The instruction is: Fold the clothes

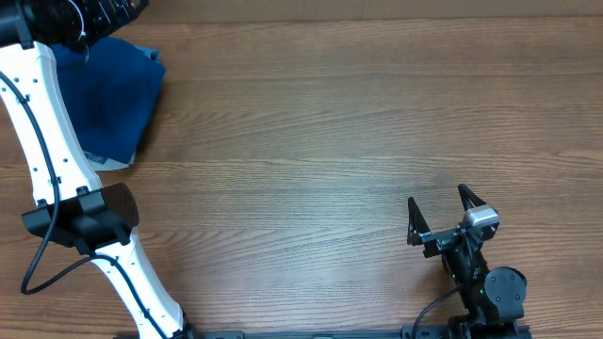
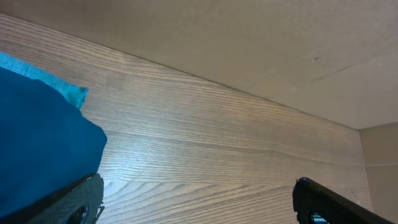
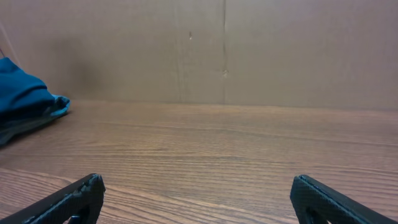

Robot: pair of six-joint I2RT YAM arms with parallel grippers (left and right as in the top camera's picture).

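The clothes, a royal-blue T-shirt [image 1: 108,94], lie bunched in a compact pile at the table's far left corner. The same blue cloth [image 2: 37,143] fills the left side of the left wrist view and shows far left [image 3: 22,93] in the right wrist view. My left gripper [image 2: 199,205] is open high above the shirt's far edge, with bare wood between its fingers and the left finger [image 2: 78,199] at the cloth's edge. Its fingertips are hidden in the overhead view. My right gripper [image 1: 438,198] stands open and empty near the front right, far from the shirt, over bare wood [image 3: 196,193].
A pale light-blue cloth edge [image 1: 111,161] pokes out from under the shirt's far side, and shows as a lighter strip [image 2: 62,87] in the left wrist view. The left arm [image 1: 47,141] runs along the table's left edge. A brown cardboard wall [image 3: 224,50] backs the table.
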